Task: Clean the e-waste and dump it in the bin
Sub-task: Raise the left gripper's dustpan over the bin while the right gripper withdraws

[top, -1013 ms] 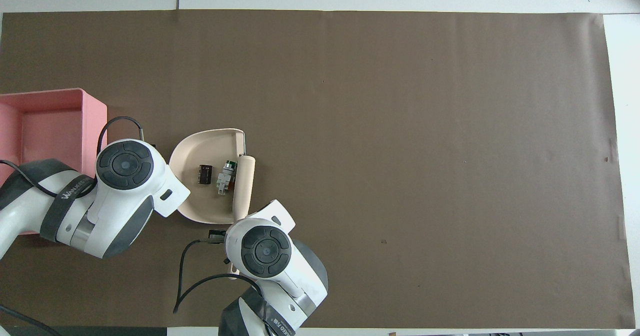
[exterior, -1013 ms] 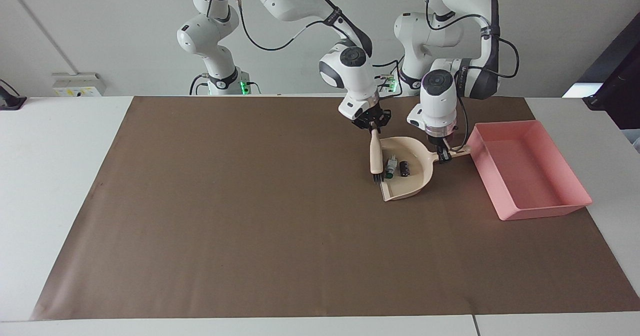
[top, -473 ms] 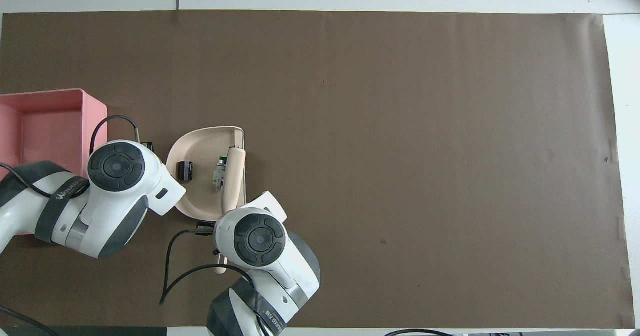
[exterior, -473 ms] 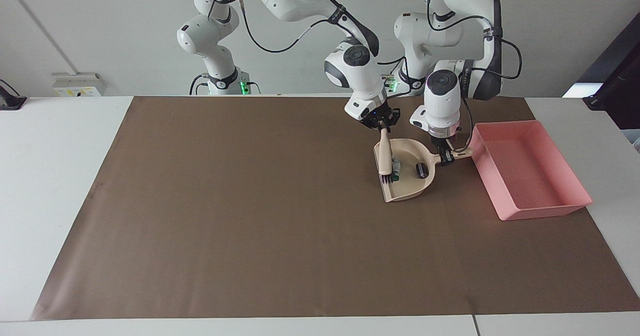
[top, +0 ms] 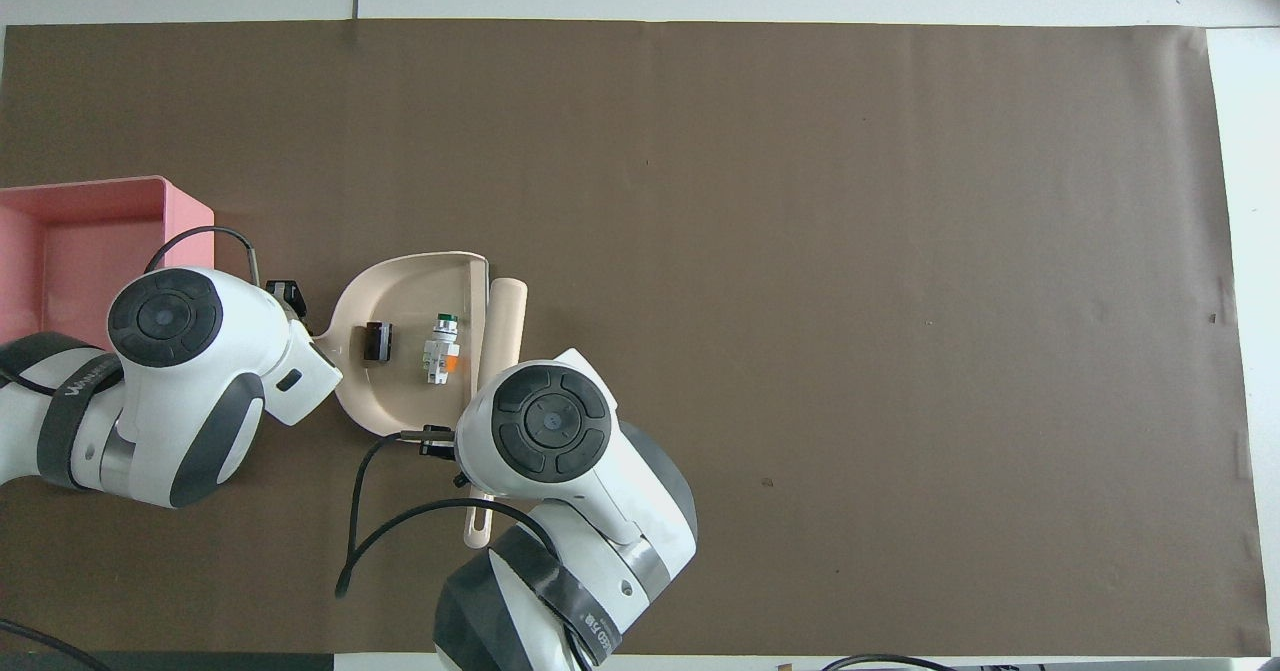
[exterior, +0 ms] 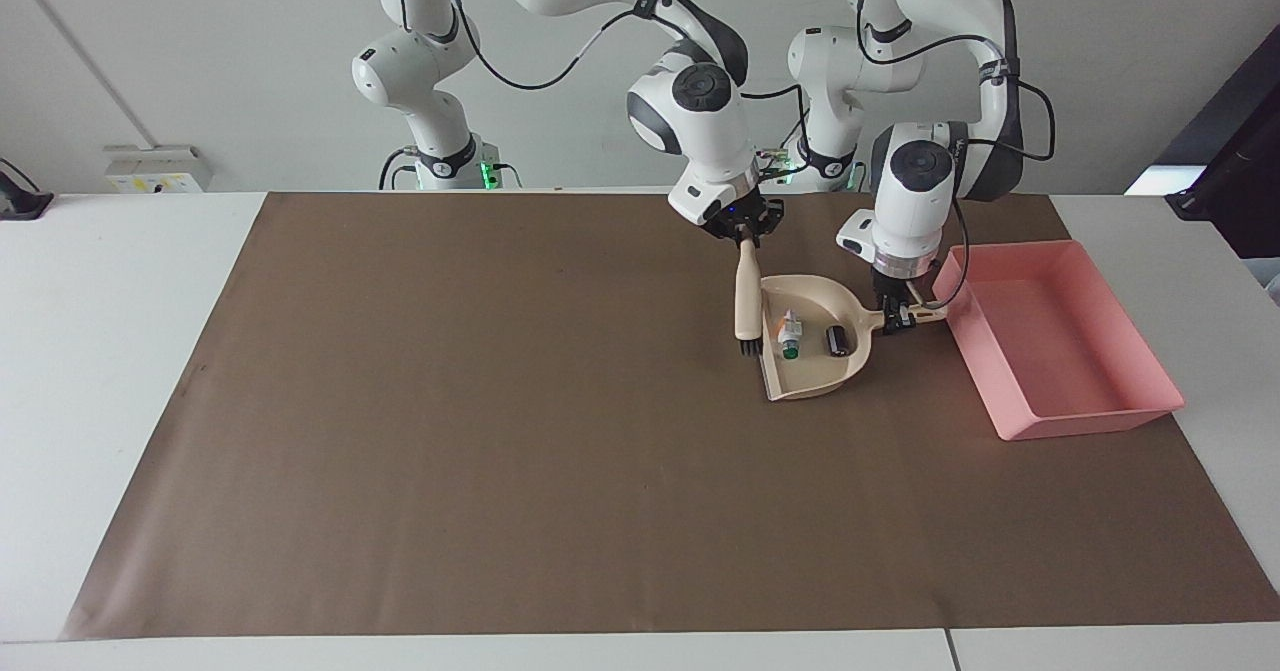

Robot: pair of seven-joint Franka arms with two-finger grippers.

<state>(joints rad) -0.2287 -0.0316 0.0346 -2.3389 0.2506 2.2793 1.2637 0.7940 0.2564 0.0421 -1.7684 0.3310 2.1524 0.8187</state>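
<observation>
The left claw (exterior: 897, 317) pinches the dustpan (exterior: 815, 371) handle beside the pink bin (exterior: 1090, 421). Both e-waste bits (exterior: 790, 334) lie in the dustpan. The right claw (exterior: 745, 239) pinches the brush (exterior: 745, 301).

left gripper lowered slightly (exterior: 897, 317), right (exterior: 745, 238) raised

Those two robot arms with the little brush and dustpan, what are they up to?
They are sweeping up e-waste. The right gripper holds a brush just outside the open edge of the dustpan, while the left gripper holds the dustpan's handle. Both bits, a white cylinder and a small black component, lie inside the pan. The pink bin beside the pan, toward the left arm's end of the table, has nothing in it yet.
</observation>
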